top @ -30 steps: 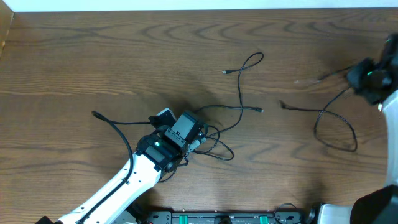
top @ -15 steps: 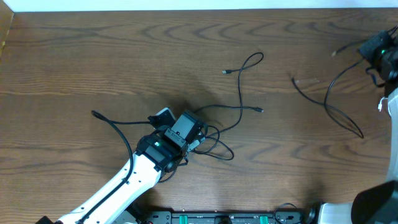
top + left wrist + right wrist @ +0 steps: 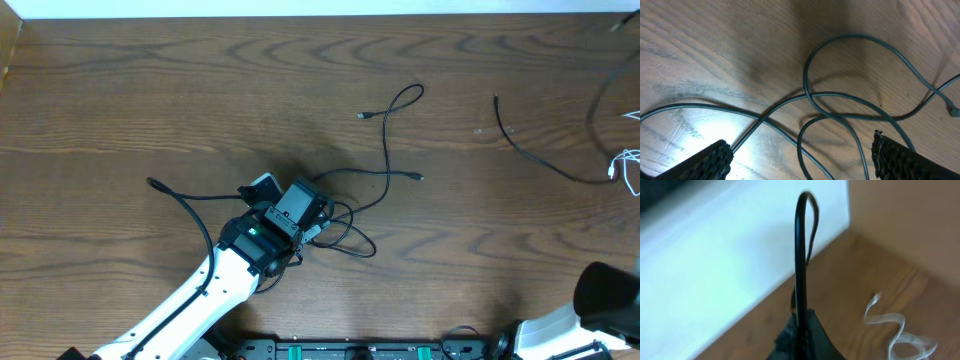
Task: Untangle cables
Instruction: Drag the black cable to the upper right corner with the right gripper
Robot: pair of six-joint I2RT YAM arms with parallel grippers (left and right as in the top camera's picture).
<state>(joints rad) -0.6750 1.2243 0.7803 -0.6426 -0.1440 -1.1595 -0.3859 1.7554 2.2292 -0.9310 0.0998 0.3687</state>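
brown wooden table (image 3: 200, 80) across the whole overhead view. white left arm (image 3: 200, 290) reaching from the near left edge to the middle of the table, with a green light on its dark wrist. only a dark and white piece of the right arm (image 3: 605, 295) in the near right corner.

just right of the left arm's tip, tangle of black cables (image 3: 345, 235) lying flat on the wood in a few overlapping loops. from it, one strand running far and right to a loop (image 3: 410, 92) and ending in a small plug (image 3: 362, 117); another short end with a plug (image 3: 418, 178) pointing right. thin black cord (image 3: 180, 197) trailing left from under the arm.

well apart from the tangle, at the right side, separate black cable (image 3: 535, 160) curving from a free end far out toward the right edge and out of the overhead view. white cable (image 3: 628, 168) bunched at the right edge, near it.

left gripper (image 3: 802, 157) low over the tangle, fingers spread wide, crossing strands on the wood between them, nothing pinched.

right gripper (image 3: 800, 335) outside the overhead view; in its own camera, fingers pressed together on the separate black cable, a narrow upright loop rising from the tips, above the table.
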